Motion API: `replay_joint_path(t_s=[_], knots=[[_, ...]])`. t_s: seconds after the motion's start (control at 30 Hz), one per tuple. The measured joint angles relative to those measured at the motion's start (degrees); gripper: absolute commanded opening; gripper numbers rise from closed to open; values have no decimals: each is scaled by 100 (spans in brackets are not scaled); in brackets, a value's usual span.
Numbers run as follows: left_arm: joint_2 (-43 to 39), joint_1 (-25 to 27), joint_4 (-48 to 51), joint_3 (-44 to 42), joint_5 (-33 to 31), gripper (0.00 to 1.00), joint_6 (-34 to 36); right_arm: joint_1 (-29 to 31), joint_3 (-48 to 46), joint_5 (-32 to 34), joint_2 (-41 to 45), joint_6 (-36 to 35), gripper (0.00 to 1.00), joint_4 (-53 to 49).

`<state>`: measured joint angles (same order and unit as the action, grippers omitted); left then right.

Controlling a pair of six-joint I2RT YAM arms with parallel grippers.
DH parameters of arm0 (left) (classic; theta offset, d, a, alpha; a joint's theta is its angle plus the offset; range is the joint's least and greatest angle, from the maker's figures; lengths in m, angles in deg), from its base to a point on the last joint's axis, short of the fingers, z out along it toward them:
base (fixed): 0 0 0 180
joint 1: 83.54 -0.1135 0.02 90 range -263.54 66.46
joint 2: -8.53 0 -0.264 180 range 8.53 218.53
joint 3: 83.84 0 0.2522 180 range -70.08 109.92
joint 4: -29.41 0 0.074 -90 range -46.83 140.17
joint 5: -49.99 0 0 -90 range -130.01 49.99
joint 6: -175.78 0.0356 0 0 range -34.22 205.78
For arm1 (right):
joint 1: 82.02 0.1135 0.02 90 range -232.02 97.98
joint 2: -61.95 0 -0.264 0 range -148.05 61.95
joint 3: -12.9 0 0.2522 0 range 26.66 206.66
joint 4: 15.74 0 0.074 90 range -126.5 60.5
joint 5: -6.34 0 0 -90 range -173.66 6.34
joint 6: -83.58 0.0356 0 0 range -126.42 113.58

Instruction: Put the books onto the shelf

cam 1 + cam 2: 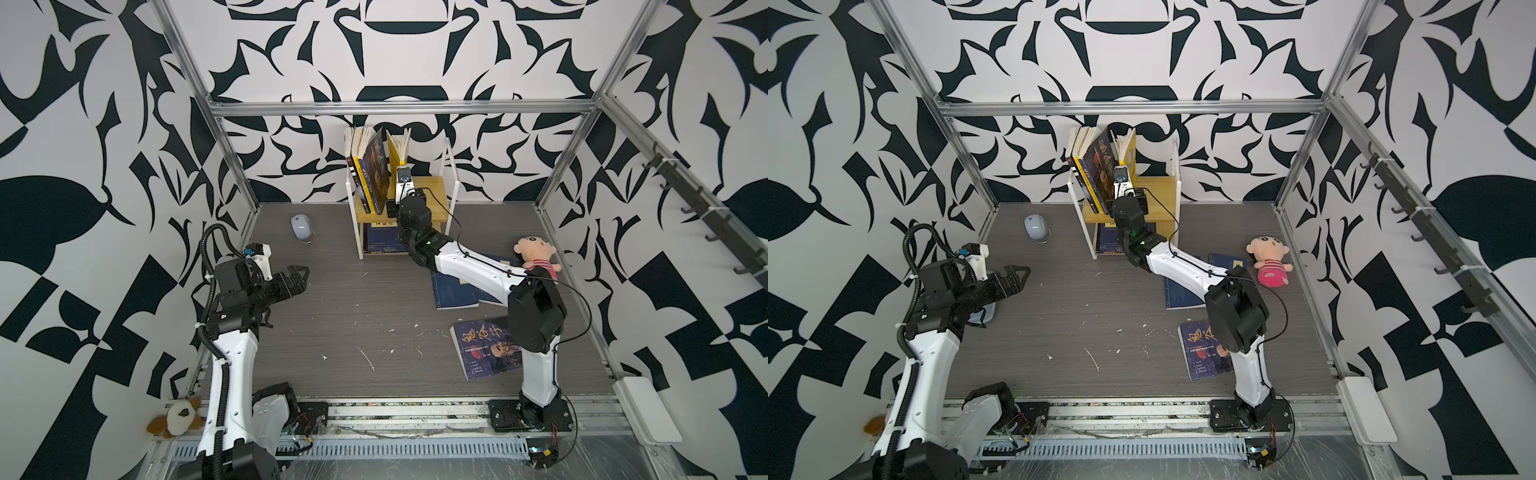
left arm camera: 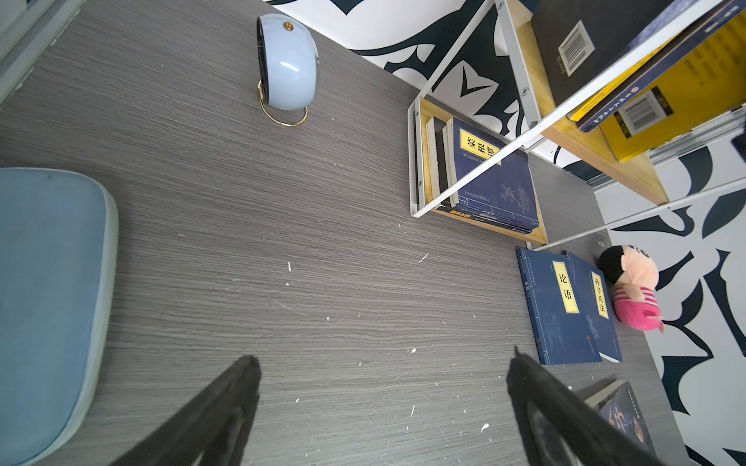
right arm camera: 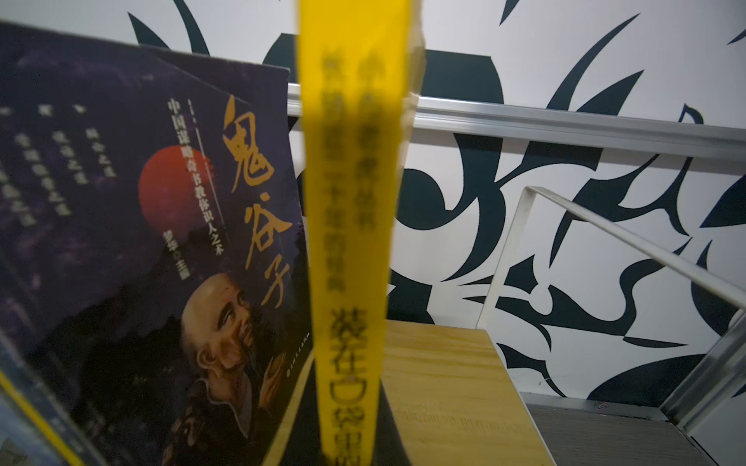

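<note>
Right gripper (image 1: 392, 205): closed tight on the foot of the yellow book (image 3: 351, 201), spine toward its wrist camera. You hold that book upright, long axis vertical, standing on the upper board of the shelf (image 1: 434, 191).

Neighbour: the shelved portrait book (image 3: 161, 242) stands just beside it, at the head of a row leaning toward the shelf's left end. A wedge of gap opens between the two at the top. Bare board lies on the yellow book's other side. Your release, as I judge it, turns on this: tip the yellow book toward that row, or it may topple onto the bare board.

Lower tier: navy stack (image 2: 496, 181), lying flat.

Unshelved, on the table (image 1: 353, 316): two navy books (image 1: 453, 291) overlapping beside the plush doll (image 1: 536, 255), and a second portrait book (image 1: 486, 349) by the right arm's base. All are nearer your right arm.

Left gripper (image 1: 302, 280): jaws spread wide, empty, well apart from the shelf.
</note>
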<state>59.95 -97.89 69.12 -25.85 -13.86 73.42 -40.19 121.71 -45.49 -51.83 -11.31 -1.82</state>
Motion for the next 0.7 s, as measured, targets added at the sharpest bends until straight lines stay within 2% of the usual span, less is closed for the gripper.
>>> replay_joint_path(t_s=[0.27,0.7], knots=[[2,0,-2,0,2,100,20,-76,448,-317,-354,339,0,-85],[4,0,-39,0,2,100,37,-90,542,-734,-396,774,0,-214]])
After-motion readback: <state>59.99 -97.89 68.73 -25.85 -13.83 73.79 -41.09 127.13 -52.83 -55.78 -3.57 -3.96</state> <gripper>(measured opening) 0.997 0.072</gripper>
